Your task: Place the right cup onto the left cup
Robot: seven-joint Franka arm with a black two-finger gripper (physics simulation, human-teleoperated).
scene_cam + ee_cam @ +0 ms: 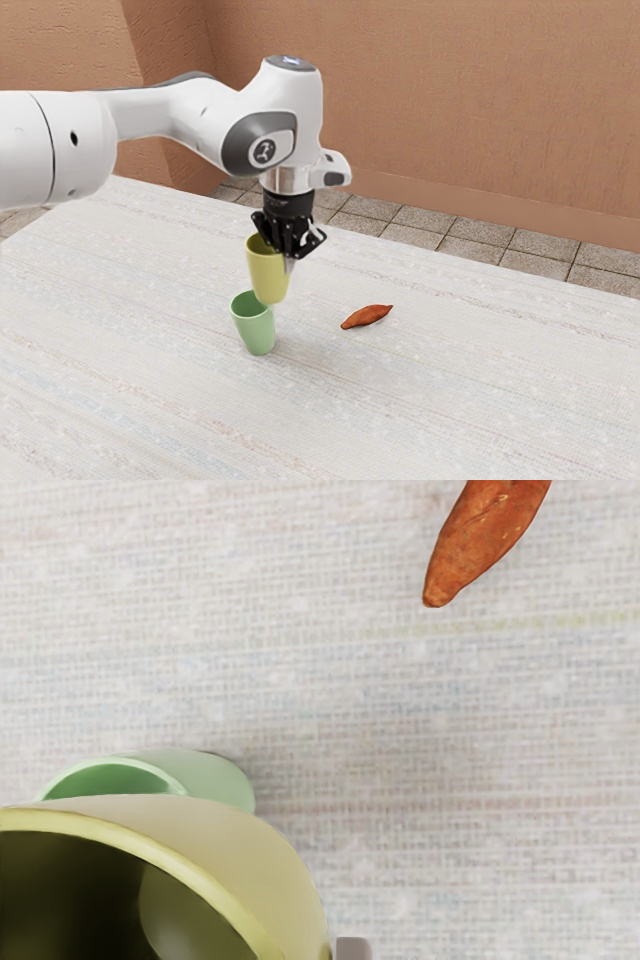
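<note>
The exterior view shows the white arm (185, 110), the brown wall (430, 110) and the tiled floor (480, 235) beyond the table (450, 400); the wrist view looks down into the dark inside of the yellow cup (268, 275), with a small grey piece of a finger (353, 949) against its outer wall. The gripper (288, 262) is clamped on that cup's wall, at the side toward the exterior view's right, holding it off the table, mouth up. The cup is plain and smooth, a muted yellow, narrowing from a round, paler rim to its base. Its lower end is just above the rim of the pale green cup (256, 332), which stands well in from the table's edge nearest the wall. A reddish-brown sweet potato (367, 317) lies apart from both, nearer that edge.
</note>
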